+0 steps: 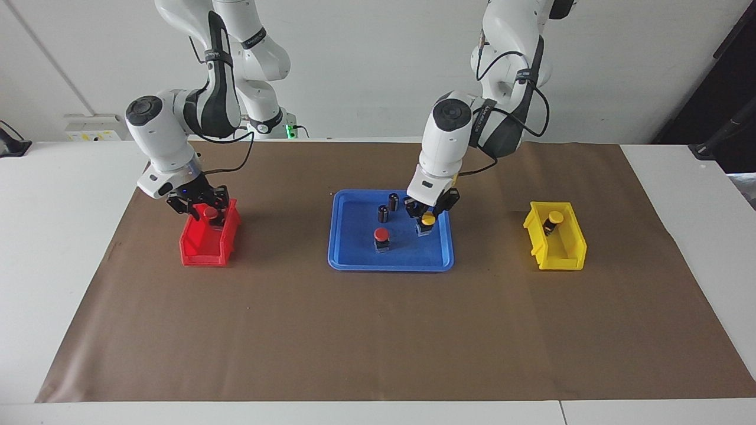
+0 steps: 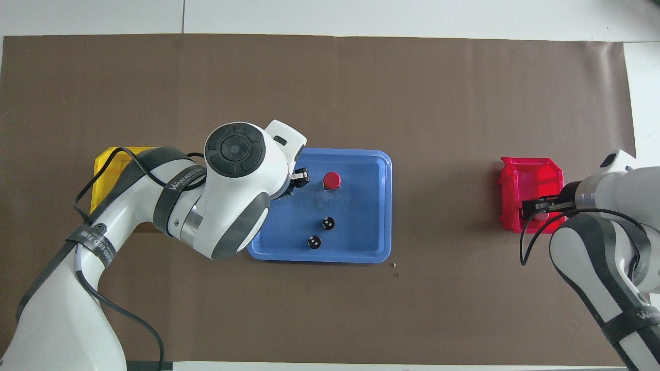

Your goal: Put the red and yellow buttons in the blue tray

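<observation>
Flat blue plastic tray (image 1: pixel 354 260) holds an upright red-capped push button (image 1: pixel 381 237); beside it, the left gripper (image 1: pixel 429 217) clasps a yellow-capped push button (image 1: pixel 428 221) well above the table. Right gripper (image 1: pixel 201 208) sits in the small red bin (image 1: pixel 204 248), well apart from the tray, around another red-capped button (image 1: pixel 210 213); whether it grips I cannot tell. A second yellow-capped button (image 1: pixel 554 217) lies in the small yellow bin (image 1: pixel 558 248), nearest the left arm.

We are seeing a plain white wall (image 1: pixel 366 59), a white table (image 1: pixel 59 248), and a brown paper mat (image 1: pixel 378 330) covering it.

Watching from above: blue tray (image 2: pixel 368 206) mid-bench on brown paper (image 2: pixel 330 87). In tray I see red button (image 2: pixel 331 180), plus two dark capless cylinders (image 2: pixel 328 223) (image 2: pixel 314 242) nearer robots. Left tool (image 2: pixel 298 183) over tray's left-arm edge, mostly hidden under wrist. Right tool (image 2: pixel 531 207) over red bin (image 2: pixel 531 178). Yellow bin (image 2: pixel 111 159) partly under left arm.
</observation>
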Available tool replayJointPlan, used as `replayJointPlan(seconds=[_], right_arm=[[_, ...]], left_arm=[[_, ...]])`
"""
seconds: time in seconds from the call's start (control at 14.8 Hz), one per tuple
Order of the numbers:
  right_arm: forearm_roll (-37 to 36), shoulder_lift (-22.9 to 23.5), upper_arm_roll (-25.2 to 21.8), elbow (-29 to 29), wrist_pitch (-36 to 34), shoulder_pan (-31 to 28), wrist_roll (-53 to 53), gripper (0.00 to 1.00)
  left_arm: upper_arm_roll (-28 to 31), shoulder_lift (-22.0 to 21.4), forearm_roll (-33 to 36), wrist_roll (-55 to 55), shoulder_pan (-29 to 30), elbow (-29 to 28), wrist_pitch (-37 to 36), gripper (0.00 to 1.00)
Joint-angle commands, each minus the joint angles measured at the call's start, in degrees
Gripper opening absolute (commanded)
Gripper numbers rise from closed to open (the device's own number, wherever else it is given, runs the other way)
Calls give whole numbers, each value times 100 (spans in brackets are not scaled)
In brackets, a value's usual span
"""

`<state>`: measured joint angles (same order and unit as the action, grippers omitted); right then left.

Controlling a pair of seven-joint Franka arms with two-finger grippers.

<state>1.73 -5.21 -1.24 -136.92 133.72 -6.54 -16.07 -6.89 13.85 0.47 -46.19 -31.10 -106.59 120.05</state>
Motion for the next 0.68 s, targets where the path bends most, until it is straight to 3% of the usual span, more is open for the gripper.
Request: replayJointPlan(seconds=[0.0, 0.47, 0.61], right_arm=[[99, -59, 80, -185, 146, -111, -186, 68], [99, -129, 80, -344, 155, -137, -274, 68], [99, -138, 80, -370, 155, -138, -282, 67]], left_arm=[[117, 424, 190, -258, -194, 366, 89, 1], [100, 636, 586, -646, -405, 438, 282, 12], [117, 680, 586, -646, -388, 455, 335, 37]])
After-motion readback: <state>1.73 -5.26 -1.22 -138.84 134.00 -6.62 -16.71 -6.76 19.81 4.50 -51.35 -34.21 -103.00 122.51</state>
